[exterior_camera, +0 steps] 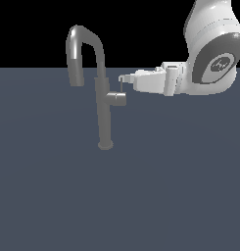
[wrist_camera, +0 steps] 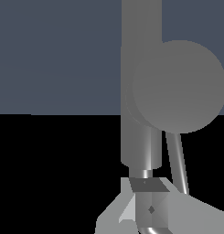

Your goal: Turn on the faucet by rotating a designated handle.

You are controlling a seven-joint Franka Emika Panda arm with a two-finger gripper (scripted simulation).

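Observation:
The faucet [exterior_camera: 103,112] stands on a round base, with a straight post and a hooked spout [exterior_camera: 75,54] toward the exterior view's left. The handle [exterior_camera: 117,98] is a short stub on the post's right side, with a thin lever rod [exterior_camera: 122,86] rising from it. My gripper [exterior_camera: 122,78] reaches in level from the exterior view's right, its tips at the top of the rod. In the wrist view the stub's round end face [wrist_camera: 179,87], the rod [wrist_camera: 177,160] and the post [wrist_camera: 141,45] are close ahead. My gripper [wrist_camera: 147,201] looks shut, with the rod passing beside the fingers.
The flat blue-grey floor [exterior_camera: 53,196] spreads around the faucet's base. My white arm [exterior_camera: 209,54] fills the upper right of the exterior view. Nothing else stands in view.

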